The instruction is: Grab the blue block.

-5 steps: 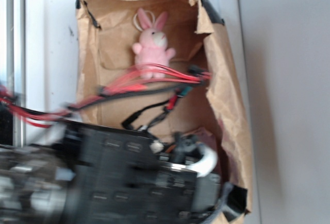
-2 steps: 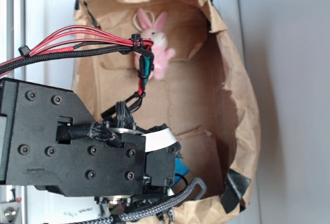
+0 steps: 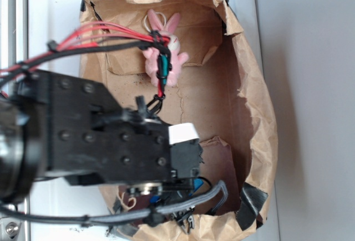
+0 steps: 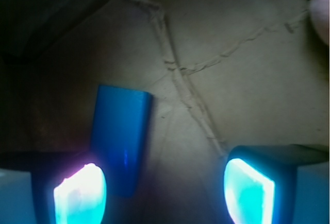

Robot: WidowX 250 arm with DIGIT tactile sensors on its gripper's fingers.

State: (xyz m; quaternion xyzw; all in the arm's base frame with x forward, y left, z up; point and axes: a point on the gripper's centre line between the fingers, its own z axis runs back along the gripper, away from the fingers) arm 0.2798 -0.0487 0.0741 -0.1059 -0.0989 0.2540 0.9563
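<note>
The blue block (image 4: 121, 136) lies flat on the brown paper floor, its long side running away from the camera. My gripper (image 4: 165, 193) hangs open some way above the floor. The left fingertip (image 4: 80, 193) overlaps the block's near end and the right fingertip (image 4: 250, 190) stands well off to the right, so the block sits beside the left finger, not centred in the gap. In the exterior view only a sliver of the blue block (image 3: 195, 184) shows under the black arm (image 3: 111, 141), which hides the fingers.
A brown paper-lined box (image 3: 258, 119) with crumpled upright walls surrounds the work area. A pink plush bunny (image 3: 173, 58) lies at its far end, partly crossed by red and black cables (image 3: 111, 36). A torn cardboard flap (image 3: 219, 158) lies near the block.
The arm has shifted slightly over the box's near end. The cables shifted across the bunny. The block has not moved.
</note>
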